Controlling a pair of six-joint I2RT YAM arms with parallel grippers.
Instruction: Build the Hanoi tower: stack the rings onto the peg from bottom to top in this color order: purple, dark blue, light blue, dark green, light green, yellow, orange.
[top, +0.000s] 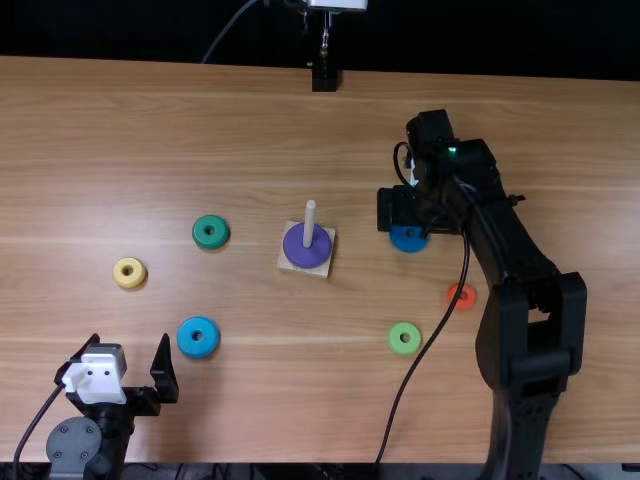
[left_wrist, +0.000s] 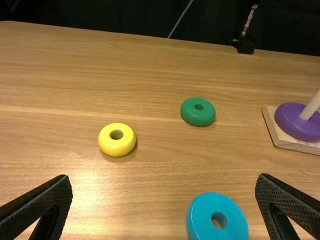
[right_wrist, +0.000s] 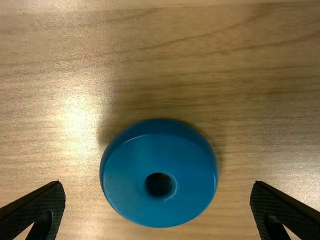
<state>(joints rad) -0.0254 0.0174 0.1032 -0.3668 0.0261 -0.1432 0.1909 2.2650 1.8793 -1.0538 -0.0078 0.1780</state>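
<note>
The purple ring (top: 307, 245) lies on the peg's (top: 309, 214) wooden base. My right gripper (top: 408, 222) is over the dark blue ring (top: 408, 239), partly covering it. In the right wrist view the dark blue ring (right_wrist: 159, 172) lies on the table between the spread fingers of my right gripper (right_wrist: 158, 207). My left gripper (top: 148, 375) is at the near left, open and holding nothing; in its wrist view the left gripper (left_wrist: 164, 205) is beside the light blue ring (left_wrist: 217, 217). The dark green ring (top: 210, 232), yellow ring (top: 130, 273), light green ring (top: 404, 338) and orange ring (top: 462, 296) lie loose.
A black stand (top: 324, 78) is at the table's far edge. The right arm's cable (top: 425, 348) hangs beside the light green and orange rings. The right arm stretches over the right side of the table (top: 250, 400).
</note>
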